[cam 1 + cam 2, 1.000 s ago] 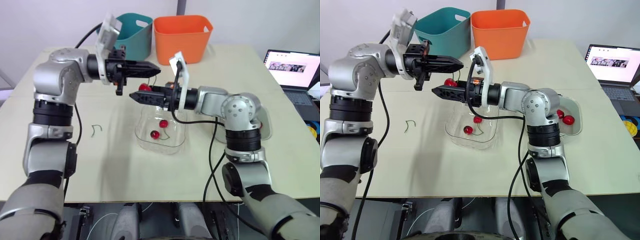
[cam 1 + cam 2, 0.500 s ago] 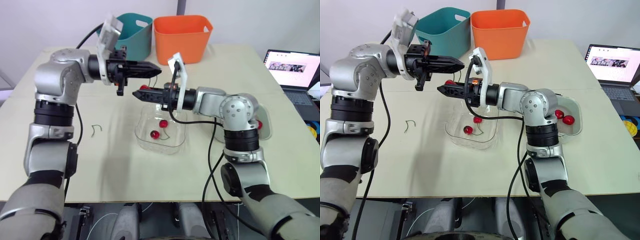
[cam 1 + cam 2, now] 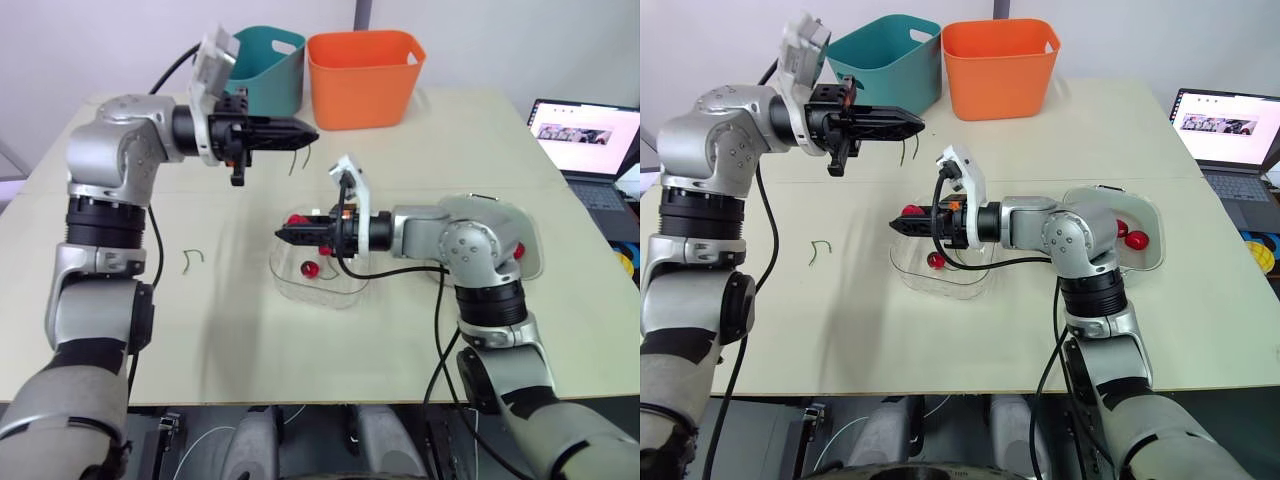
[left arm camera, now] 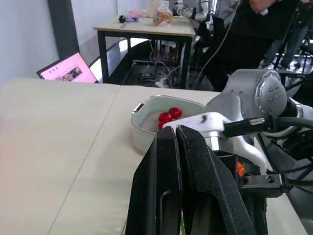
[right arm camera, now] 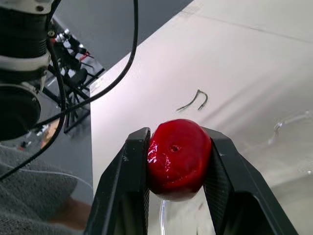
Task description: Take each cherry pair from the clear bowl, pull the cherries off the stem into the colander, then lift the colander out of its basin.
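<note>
My right gripper is shut on a single red cherry, holding it over the left side of the clear bowl. Two more cherries lie inside the bowl. My left gripper is raised above the table behind the bowl, shut on a thin green stem that dangles from its tips. The two grippers are well apart. At the right, partly behind my right arm, the pale colander sits in its basin with a few red cherries in it.
A bare green stem lies on the table left of the bowl. A teal bin and an orange bin stand at the back edge. A laptop is off to the right.
My right gripper closed on the cherry and pulled it down toward the bowl, off the stem. The left gripper stayed up, keeping the stem.
</note>
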Available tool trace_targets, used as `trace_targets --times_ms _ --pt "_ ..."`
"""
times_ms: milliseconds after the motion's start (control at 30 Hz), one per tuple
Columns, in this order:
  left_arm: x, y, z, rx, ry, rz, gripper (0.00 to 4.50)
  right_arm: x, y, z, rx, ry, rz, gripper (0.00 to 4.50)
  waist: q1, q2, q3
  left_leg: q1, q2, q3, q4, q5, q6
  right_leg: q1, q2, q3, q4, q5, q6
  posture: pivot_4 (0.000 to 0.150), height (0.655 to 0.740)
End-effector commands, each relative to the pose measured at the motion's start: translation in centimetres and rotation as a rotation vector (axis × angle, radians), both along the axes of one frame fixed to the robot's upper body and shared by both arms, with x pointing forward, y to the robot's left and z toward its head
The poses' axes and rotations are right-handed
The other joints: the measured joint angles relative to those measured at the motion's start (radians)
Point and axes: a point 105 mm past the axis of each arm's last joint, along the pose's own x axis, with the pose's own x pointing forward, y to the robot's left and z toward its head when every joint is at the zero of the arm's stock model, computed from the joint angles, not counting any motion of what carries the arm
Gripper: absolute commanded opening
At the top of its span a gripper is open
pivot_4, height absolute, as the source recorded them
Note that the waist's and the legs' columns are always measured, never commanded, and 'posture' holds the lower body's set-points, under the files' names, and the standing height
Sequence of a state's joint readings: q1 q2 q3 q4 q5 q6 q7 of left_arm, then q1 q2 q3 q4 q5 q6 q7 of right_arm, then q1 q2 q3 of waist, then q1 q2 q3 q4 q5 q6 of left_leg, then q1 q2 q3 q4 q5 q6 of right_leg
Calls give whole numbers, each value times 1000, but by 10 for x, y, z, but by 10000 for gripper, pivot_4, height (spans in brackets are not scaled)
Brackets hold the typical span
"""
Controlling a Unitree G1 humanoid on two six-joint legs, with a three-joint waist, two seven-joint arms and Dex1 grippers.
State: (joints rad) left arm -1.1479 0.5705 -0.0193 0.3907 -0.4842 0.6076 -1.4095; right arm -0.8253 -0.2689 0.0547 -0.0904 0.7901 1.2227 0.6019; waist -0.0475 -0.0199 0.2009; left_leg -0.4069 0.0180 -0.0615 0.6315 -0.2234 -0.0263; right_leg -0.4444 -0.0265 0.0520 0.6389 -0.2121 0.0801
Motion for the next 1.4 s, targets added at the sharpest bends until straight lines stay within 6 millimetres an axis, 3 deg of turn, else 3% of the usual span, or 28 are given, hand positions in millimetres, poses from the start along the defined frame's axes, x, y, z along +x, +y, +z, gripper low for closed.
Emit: trace_targets --times_ms 33,100,233,367,433,667,933,1033,1267,1400 --pt "-3 2 12 -7 -58 2 0 -8 -7 17 6 -96 3 14822 1 0 0 0 0 0 0 0 0 0 0 0 0 0 0 1500 7400" --pt "-3 2 8 3 -57 4 0 -9 -18 23 -4 -135 -23 14822 1 0 0 0 0 0 0 0 0 0 0 0 0 0 0 1500 7400" --pt "-5 3 0 14 -42 2 0 1 -59 36 -42 -211 -175 14822 5 0 0 0 0 0 0 0 0 0 0 0 -1 0 0 1500 7400" --pt "-6 2 -9 19 -24 -4 0 13 -135 37 -190 -279 -416 14822 7 0 0 -1 0 0 0 0 0 1 -1 0 -3 0 0 1500 7400" --pt "-5 1 -12 23 -21 -3 0 14 -162 36 -243 -287 -487 14822 7 0 0 -1 -1 0 0 0 0 1 -1 0 -4 -1 0 1500 7400" --pt "-5 -3 -25 56 -8 -14 0 13 -220 21 -423 -271 -637 14822 -2 0 0 0 0 1 -1 0 0 1 0 1 -4 -2 1 1500 7400" --pt "-4 -5 -29 65 -6 -14 0 14 -225 3 -451 -246 -638 14822 2 0 0 0 0 2 0 0 0 1 0 1 -5 -2 1 1500 7400" --pt "-4 -4 -29 72 -8 -10 0 14 -226 0 -456 -231 -636 20563 3 0 0 0 0 2 0 0 0 1 0 1 -5 -2 1 1500 7400" --pt "-3 0 -28 77 -10 6 0 13 -233 0 -460 -225 -650 44385 3 0 0 0 0 1 0 0 0 1 0 1 -5 -1 1 1500 7400" --pt "-2 3 -27 78 -14 18 0 14 -231 10 -418 -247 -651 44385 3 0 0 0 0 1 0 0 0 1 0 1 -5 -1 1 1500 7400"
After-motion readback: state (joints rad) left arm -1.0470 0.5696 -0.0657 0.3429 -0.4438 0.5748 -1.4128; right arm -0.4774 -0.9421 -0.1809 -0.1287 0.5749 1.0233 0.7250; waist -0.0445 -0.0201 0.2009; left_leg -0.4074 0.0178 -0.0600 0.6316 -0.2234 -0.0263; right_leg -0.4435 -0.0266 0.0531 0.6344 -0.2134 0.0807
